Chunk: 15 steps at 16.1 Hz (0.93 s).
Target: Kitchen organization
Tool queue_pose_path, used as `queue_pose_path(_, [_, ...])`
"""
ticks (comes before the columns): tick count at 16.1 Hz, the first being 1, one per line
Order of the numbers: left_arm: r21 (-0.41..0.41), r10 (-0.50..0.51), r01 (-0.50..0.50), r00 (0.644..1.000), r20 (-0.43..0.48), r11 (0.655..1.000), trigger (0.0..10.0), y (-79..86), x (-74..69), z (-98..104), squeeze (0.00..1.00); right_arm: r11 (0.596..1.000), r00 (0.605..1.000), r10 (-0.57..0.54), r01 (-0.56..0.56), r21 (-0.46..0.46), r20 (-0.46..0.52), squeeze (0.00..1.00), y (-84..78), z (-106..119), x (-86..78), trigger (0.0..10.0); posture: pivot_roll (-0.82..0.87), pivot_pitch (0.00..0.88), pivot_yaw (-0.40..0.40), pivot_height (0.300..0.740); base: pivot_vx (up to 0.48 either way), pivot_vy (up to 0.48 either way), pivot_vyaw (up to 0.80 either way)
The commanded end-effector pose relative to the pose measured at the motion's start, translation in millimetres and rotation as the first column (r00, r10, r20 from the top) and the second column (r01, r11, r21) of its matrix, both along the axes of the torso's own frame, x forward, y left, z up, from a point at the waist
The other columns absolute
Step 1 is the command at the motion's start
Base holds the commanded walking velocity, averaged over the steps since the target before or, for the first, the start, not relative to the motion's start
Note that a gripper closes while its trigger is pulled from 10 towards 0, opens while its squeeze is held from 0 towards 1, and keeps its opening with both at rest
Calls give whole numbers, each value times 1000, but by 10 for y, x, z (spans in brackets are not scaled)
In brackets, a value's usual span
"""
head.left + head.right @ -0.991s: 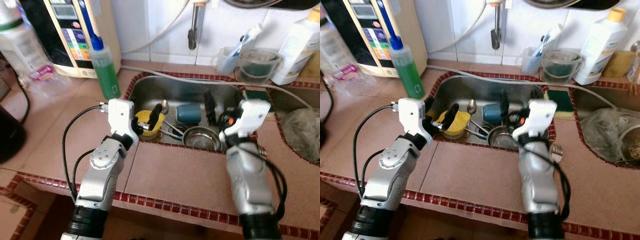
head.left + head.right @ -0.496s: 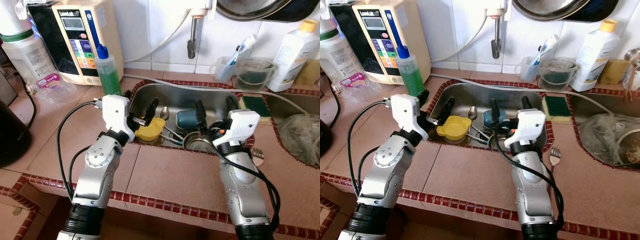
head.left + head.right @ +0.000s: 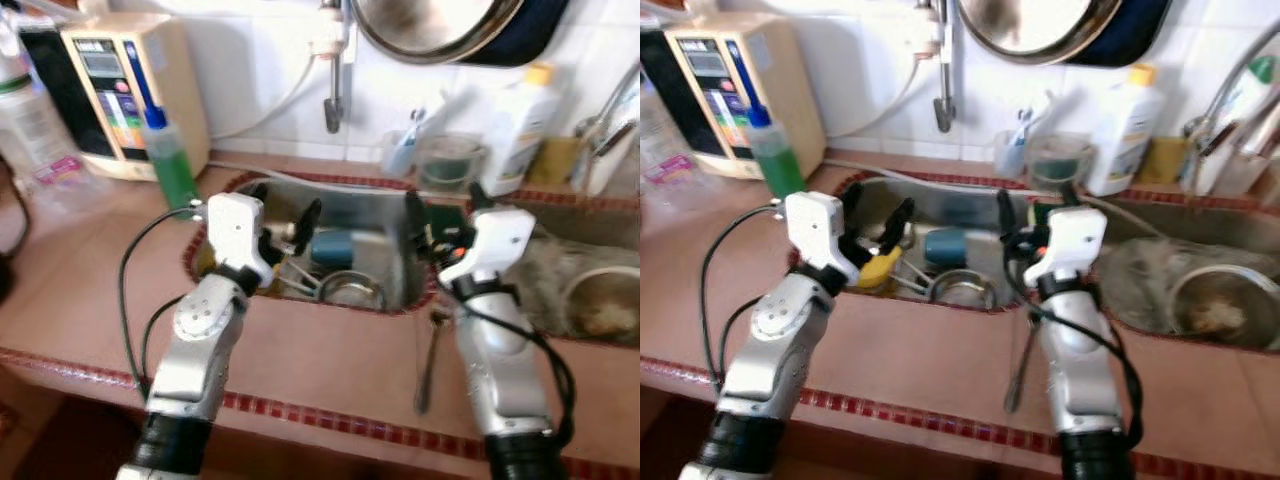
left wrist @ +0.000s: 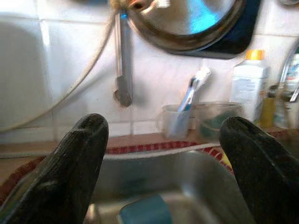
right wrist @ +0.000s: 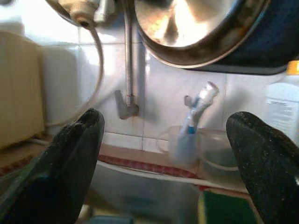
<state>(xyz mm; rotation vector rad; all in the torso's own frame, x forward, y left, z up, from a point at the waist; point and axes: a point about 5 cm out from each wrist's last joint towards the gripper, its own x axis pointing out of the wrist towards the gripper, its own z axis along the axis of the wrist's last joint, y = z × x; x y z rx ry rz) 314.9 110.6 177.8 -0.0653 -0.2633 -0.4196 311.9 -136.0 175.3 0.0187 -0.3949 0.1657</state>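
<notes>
Standing over the tiled counter (image 3: 330, 345), the robot holds both arms above a steel sink (image 3: 375, 215) set into it. From the left eye view, the left gripper (image 3: 285, 228) hangs over the sink's left part with its fingers spread wide and nothing between them; the right gripper (image 3: 440, 215) hovers at the sink's right rim, also wide apart and empty. Down in the sink lie a blue cup (image 3: 332, 246) and a round steel bowl (image 3: 347, 291) nearer the front edge. A fork (image 3: 428, 360) rests on the counter just in front of the sink's right corner, beside the right arm. A green soap bottle (image 3: 168, 160) stands far left by a beige appliance (image 3: 110, 85).

From the right eye view, a yellow dish (image 3: 876, 268) sits under the left gripper, and a white bottle (image 3: 1123, 132) stands at the far wall.

Both wrist views look toward the tiled wall: a toothbrush cup (image 4: 176, 120) stands behind the sink, and a big steel pan (image 5: 196, 28) hangs above.
</notes>
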Motion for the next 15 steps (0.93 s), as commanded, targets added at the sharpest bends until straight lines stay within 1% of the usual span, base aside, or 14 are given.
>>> queue_pose_path(1, [5,1,-1,1000,11,1000,10000,5,6,23,0,1000,1000,19,-19,-15,22,0,46,56,18,10000,-169,0,44,740,0,-480,0])
queue_pose_path(6, [11,-13,13,1000,6,1000,10000,-28,10,9,0,999,1000,20,-19,-31,21,0,29,43,17,10000,-181,0,43,740,0,-442,0])
queue_pose_path(9, [21,-26,26,1000,6,999,10000,-49,2,-1,0,999,1000,13,-12,-44,19,0,-12,30,11,10000,-184,0,42,740,0,-388,0])
queue_pose_path(10, [24,-26,26,1000,6,999,10000,-49,2,-2,0,999,1000,13,-12,-47,18,0,-20,29,13,10000,-183,0,43,740,0,0,0])
queue_pose_path(11, [9,-32,32,999,-14,999,10000,-43,-1,-19,0,999,1000,13,-12,-51,17,0,-27,26,11,10000,-181,0,42,740,0,0,0])
queue_pose_path(12, [13,-41,41,999,-36,999,10000,-38,-2,-40,0,998,1000,12,-11,-54,14,0,-32,18,7,10000,-181,0,44,740,0,0,0])
queue_pose_path(14, [92,-63,71,994,-84,993,10000,-2,-21,-105,0,998,1000,10,-10,-62,0,0,-45,-19,-19,10000,-181,0,43,740,0,0,0])
queue_pose_path(15, [108,-73,85,991,-112,991,10000,34,-34,-126,0,998,1000,10,-10,-67,-8,0,-53,-44,-42,10000,-182,0,43,740,0,0,0])
